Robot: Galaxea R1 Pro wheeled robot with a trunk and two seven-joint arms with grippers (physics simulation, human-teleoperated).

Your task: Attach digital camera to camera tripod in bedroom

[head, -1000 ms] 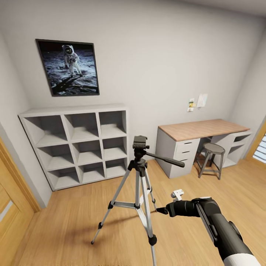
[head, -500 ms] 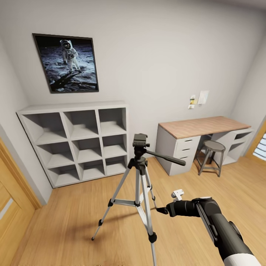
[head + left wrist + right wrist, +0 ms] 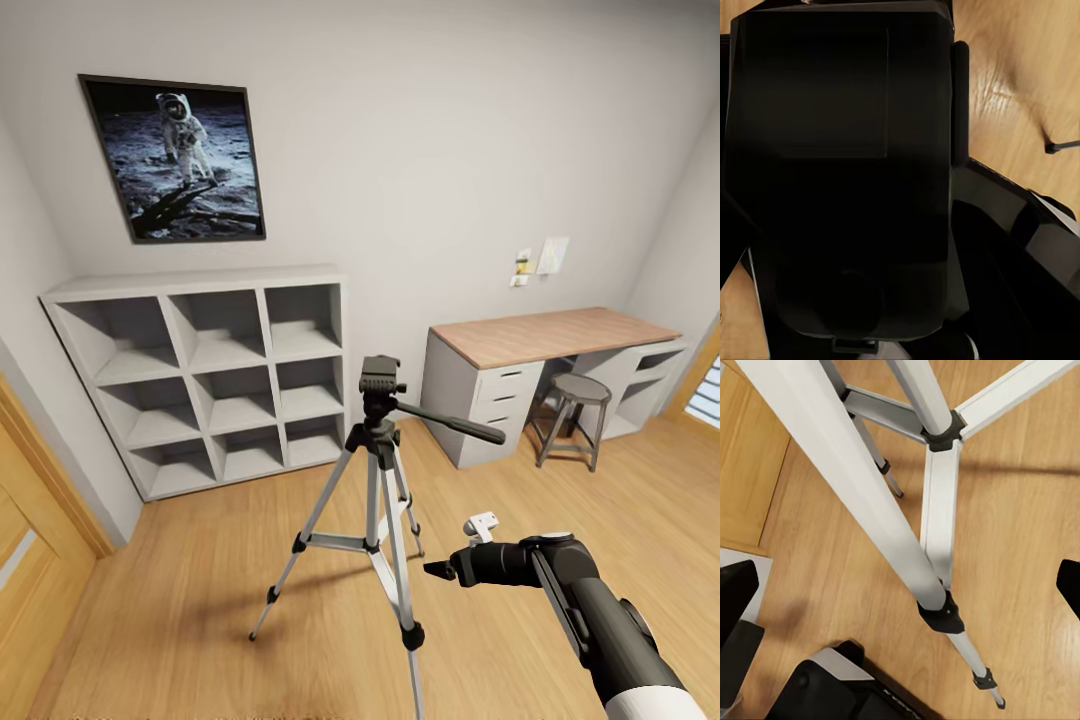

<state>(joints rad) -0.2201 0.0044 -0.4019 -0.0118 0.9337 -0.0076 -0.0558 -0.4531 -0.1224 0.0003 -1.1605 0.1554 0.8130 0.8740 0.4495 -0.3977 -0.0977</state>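
Note:
The camera tripod (image 3: 381,445) stands on the plank floor of the bedroom, silver legs spread, its black head (image 3: 379,380) bare and its pan handle (image 3: 455,425) pointing right. My right gripper (image 3: 438,570) hovers low beside the tripod's near legs, jaws open wide with nothing between them. In the right wrist view the silver legs (image 3: 937,532) run between the two fingertips (image 3: 735,585). A black boxy shape, apparently the digital camera (image 3: 840,165), sits right in front of the left wrist lens, and the left gripper seems shut on it.
A grey-white cube shelf (image 3: 200,370) stands against the back wall under an astronaut poster (image 3: 172,160). A desk (image 3: 540,340) with drawers and a round stool (image 3: 578,412) are at the right. A wooden door (image 3: 30,560) lies at the left.
The whole head view has shifted a little, with poster and shelf sliding up and left, so the camera moved. My right arm holds the same pose beside the tripod.

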